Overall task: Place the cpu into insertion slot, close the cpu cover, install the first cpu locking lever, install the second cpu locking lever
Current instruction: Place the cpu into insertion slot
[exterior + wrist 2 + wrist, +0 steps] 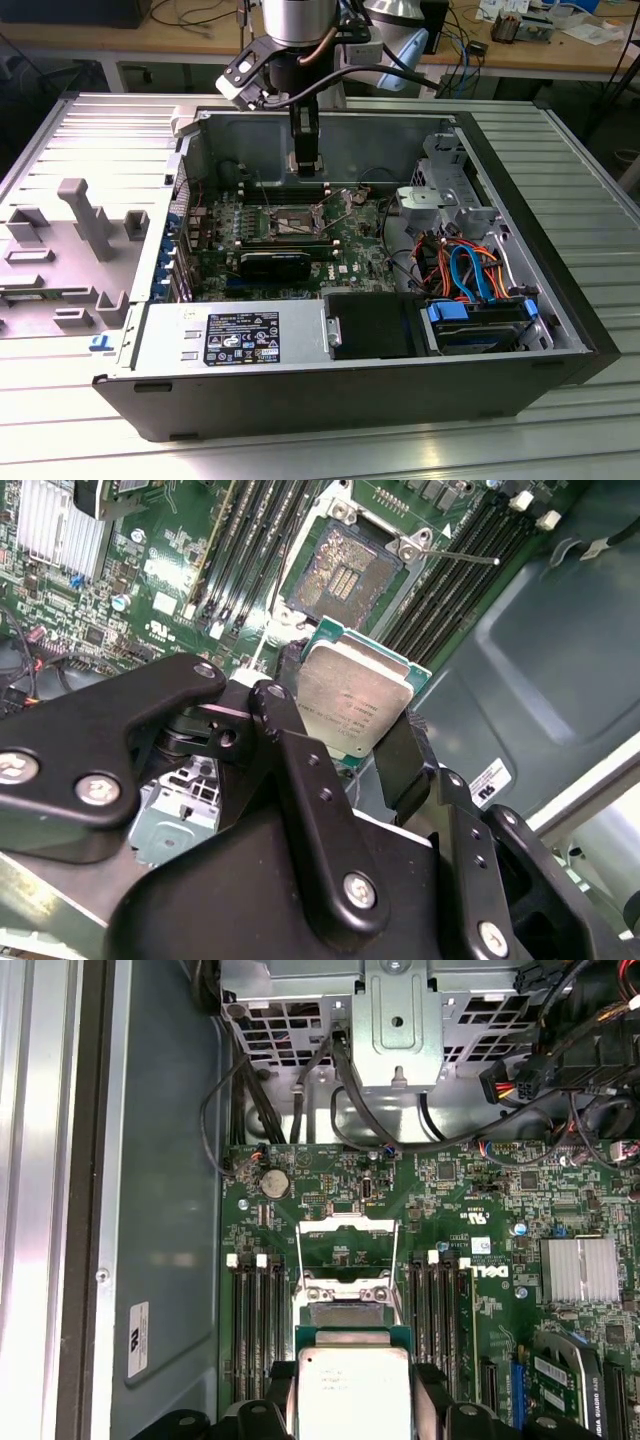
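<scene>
The gripper (pixel 305 168) hangs inside the open computer case (pixel 330 395), which lies on its side on the ribbed metal tabletop (pixel 585 180). It is clenched on the cpu (pixel 352 695): in both wrist views its two black fingers (pixel 400 765) press on opposite edges of the chip, whose silvery top faces the camera. The cpu is held in the air over the green motherboard (pixel 470 1190), near the socket (pixel 345 565) but apart from it. In the second wrist view the socket is uncovered and its gold contacts show, and a thin metal lever (pixel 455 552) sticks out beside it. Memory slots (pixel 255 1310) run on both sides of the socket
</scene>
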Controlling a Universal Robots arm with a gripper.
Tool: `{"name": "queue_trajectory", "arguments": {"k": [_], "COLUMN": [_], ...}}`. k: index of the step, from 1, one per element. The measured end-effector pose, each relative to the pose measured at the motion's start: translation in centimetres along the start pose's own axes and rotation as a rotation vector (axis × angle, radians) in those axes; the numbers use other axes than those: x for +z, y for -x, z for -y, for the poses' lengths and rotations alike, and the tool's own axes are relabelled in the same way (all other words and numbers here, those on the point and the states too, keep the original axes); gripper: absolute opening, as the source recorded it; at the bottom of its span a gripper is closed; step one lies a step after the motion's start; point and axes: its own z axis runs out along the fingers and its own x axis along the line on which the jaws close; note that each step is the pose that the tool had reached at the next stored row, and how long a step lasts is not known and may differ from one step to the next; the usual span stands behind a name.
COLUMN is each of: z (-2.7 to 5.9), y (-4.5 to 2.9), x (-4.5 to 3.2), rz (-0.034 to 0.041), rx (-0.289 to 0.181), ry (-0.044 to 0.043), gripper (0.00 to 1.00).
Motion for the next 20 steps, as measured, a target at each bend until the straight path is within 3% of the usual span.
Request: {"name": "queue_trajectory", "arguments": {"k": [5, 8, 20], "z": [0.14, 0.18, 0.2], "y": [-0.06, -0.07, -0.06], "x": [1.18, 1.74, 1.97], "rz": [0.0043, 0.0051, 0.005], "rx": [0.005, 0.005, 0.005], "ry": [0.0001, -0.0066, -0.0071], "gripper": [0.55, 0.55, 0.55]}}
